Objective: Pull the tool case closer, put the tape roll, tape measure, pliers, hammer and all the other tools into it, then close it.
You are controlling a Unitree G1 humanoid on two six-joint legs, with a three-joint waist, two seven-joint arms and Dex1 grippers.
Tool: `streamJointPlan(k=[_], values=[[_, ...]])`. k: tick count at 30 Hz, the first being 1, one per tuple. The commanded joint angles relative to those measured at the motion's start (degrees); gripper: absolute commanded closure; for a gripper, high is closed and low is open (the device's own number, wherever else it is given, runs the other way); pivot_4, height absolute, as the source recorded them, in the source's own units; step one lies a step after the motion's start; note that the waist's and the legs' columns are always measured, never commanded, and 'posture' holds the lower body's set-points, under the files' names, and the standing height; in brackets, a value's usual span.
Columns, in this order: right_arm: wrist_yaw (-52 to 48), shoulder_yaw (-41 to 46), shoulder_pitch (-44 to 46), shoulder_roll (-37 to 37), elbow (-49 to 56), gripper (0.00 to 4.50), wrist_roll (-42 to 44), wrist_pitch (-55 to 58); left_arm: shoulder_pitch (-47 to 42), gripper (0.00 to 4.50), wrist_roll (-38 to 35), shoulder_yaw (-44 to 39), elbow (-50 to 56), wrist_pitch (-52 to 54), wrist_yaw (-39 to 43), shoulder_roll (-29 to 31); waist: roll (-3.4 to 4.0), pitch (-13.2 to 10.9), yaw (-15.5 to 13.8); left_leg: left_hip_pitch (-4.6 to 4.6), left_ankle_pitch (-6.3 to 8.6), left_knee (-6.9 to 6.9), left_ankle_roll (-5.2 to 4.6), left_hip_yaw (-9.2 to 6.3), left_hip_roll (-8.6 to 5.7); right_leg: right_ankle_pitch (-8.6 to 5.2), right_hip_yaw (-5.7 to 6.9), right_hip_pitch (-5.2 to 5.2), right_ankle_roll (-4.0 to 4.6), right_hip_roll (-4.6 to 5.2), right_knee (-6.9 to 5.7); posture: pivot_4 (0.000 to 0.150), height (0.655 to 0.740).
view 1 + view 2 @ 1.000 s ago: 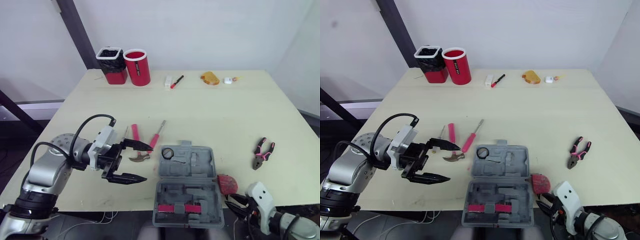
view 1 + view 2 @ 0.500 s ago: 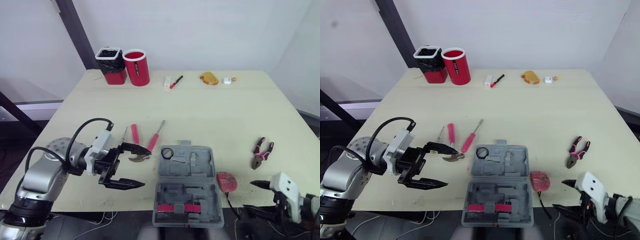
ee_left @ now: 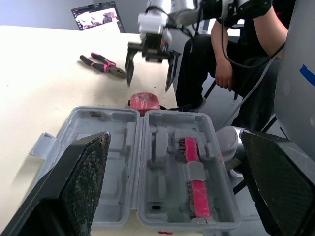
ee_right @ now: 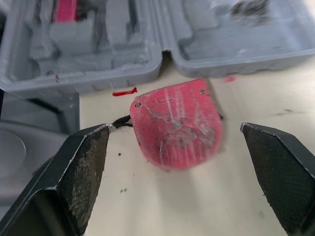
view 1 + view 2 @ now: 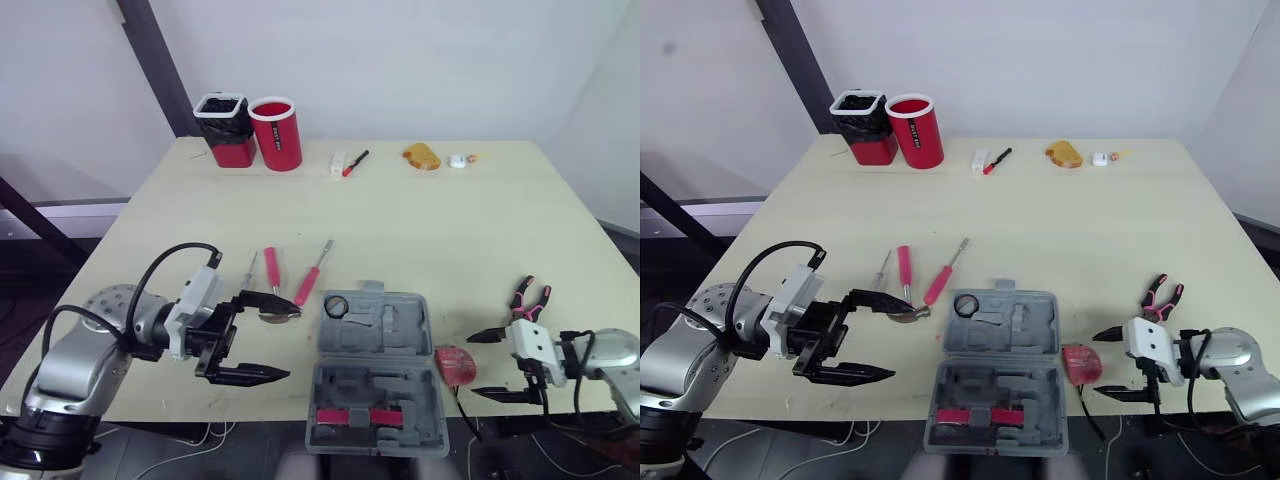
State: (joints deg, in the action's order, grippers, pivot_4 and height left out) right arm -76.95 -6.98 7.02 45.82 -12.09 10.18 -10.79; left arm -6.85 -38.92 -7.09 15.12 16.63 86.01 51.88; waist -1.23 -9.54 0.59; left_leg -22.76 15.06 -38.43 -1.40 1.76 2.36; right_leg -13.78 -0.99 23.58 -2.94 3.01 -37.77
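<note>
The grey tool case (image 5: 375, 370) lies open at the table's front edge, with a tape roll (image 5: 335, 305) in its far half and a pink insert in its near half. Just left of it, my left gripper (image 5: 293, 342) is open, near the hammer (image 5: 275, 315) and two screwdrivers (image 5: 270, 268). The red tape measure (image 5: 455, 363) lies right of the case. My right gripper (image 5: 470, 366) is open and points at the tape measure (image 4: 177, 123) from the right, apart from it. The pink-handled pliers (image 5: 527, 298) lie behind that gripper.
Two red bins (image 5: 275, 135) stand at the back left. A white block, a red marker (image 5: 353, 163), a yellow object (image 5: 420, 157) and a small white item lie along the back edge. A seated person (image 3: 236, 49) and a laptop (image 3: 96, 14) are beyond the table.
My right arm has moved a little at table level beside the tape measure. My left gripper has drawn back slightly to the left.
</note>
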Motion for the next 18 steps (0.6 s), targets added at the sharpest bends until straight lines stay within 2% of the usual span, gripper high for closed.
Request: streamJointPlan(k=[1, 6, 15, 18], values=[[0.6, -1.5, 3.1, -1.2, -3.8, 0.01, -2.5, -3.5, 0.2, 0.00, -1.4, -2.2, 1.8, 0.2, -0.2, 0.4, 0.00, 0.0, 0.0, 0.01, 0.00, 0.00, 0.00, 0.01, 0.00, 0.00, 0.00, 0.00, 0.00, 0.00, 0.00, 0.150, 0.7371], [0.7, -3.3, 6.6, -3.2, -8.8, 0.01, -4.4, -6.1, 0.5, 0.00, -1.5, -2.3, 1.7, 0.5, 0.0, 0.5, 0.01, 0.0, 0.1, 0.04, 0.00, -0.02, 0.00, 0.03, 0.00, 0.01, -0.03, 0.00, 0.00, 0.00, -0.05, 0.150, 0.7371], [1.0, -5.1, 7.2, -4.6, -10.1, 0.01, -5.5, -7.8, 0.3, 0.00, -1.4, -2.3, 1.5, 0.4, 0.9, 0.9, 0.01, 0.0, 0.1, 0.04, 0.00, -0.02, 0.00, 0.03, 0.00, 0.01, -0.03, 0.00, 0.01, 0.00, -0.06, 0.150, 0.7371], [1.5, -4.6, 7.0, -4.4, -10.0, 0.71, -5.4, -7.7, 0.1, 0.00, -0.9, -2.0, 1.1, 0.1, 1.2, 0.9, 0.01, 0.0, 0.1, 0.05, 0.00, -0.02, 0.00, 0.03, 0.00, 0.01, -0.03, 0.00, 0.01, 0.00, -0.07, 0.150, 0.7371]])
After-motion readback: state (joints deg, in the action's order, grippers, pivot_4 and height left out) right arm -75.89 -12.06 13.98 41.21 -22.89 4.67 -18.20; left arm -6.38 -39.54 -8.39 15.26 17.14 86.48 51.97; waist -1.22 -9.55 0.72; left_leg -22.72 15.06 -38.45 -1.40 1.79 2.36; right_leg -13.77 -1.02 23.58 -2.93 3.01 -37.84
